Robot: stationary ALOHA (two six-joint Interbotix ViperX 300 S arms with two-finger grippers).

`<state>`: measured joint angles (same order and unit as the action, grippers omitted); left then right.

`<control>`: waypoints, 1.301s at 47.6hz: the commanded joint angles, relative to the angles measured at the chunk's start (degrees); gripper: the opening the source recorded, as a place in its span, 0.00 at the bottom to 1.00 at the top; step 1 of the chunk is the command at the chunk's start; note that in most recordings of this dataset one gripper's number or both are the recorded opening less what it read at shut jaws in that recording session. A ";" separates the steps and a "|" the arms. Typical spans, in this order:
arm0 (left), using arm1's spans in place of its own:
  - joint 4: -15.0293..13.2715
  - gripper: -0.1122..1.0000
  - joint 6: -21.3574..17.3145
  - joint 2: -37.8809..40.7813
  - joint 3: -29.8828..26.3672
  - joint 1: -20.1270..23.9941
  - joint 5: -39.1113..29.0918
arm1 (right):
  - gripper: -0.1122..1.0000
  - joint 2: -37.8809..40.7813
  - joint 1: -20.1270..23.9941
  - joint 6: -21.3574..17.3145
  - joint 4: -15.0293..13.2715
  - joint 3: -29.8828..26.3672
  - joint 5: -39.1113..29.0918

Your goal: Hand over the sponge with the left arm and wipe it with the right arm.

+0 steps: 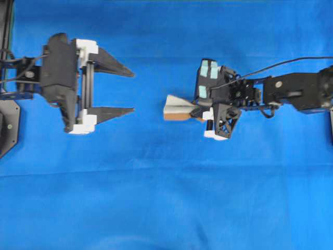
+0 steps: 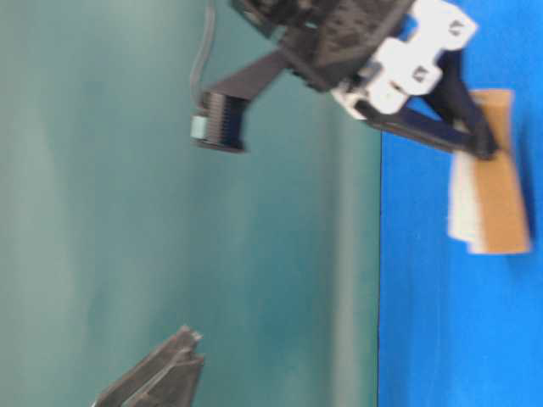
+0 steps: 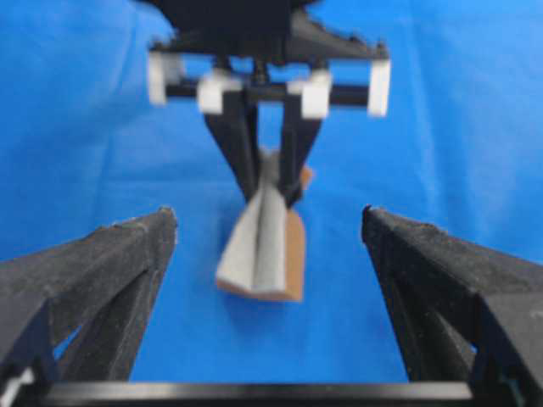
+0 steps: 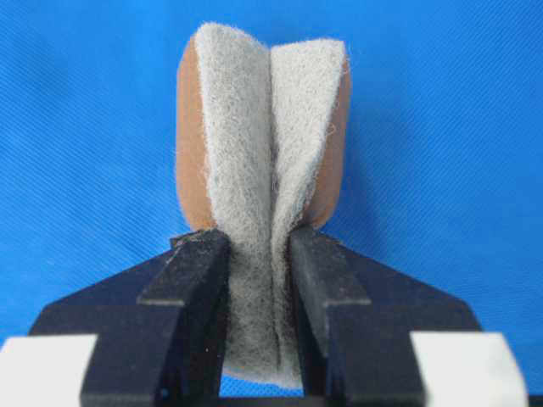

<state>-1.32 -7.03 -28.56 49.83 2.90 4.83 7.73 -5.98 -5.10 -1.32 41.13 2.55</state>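
at centre frame the right hand (image 1: 200,111) pinches the sponge (image 1: 178,108); the left hand (image 1: 130,91) gapes empty, handover done, wiping left.

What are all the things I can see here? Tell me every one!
sponge: one, grey-white fuzzy layer with a tan-brown layer, squeezed into a fold, right of the middle, pinched at one end by the right hand.
cloth: one, bright blue, covering the whole table.
cable: one, thin and black, running along the right arm.
left arm: one, black with white blocks, at the left side.
left hand: one, two long pointed black fingers spread wide, nothing between them, apart from the sponge.
right arm: one, black, with teal pads near its wrist, reaching in from the right.
right hand: one, black fingers closed on the sponge.
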 commanded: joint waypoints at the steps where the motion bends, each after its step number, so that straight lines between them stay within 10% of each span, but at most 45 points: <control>1: -0.18 0.90 0.09 -2.72 0.44 -0.09 1.32 | 0.36 1.41 0.09 -0.09 0.18 -0.53 1.93; 41: -0.18 0.90 0.09 -4.48 1.93 -0.09 1.23 | 0.34 1.05 -18.72 0.53 -2.90 -0.88 4.31; 62: -0.18 0.90 0.09 -4.48 1.93 -0.09 1.05 | 0.33 1.76 -8.88 -0.62 -2.55 -0.35 4.04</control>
<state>-1.41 -6.94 -32.87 52.38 2.90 5.63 10.37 -18.72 -5.54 -4.31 41.22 6.42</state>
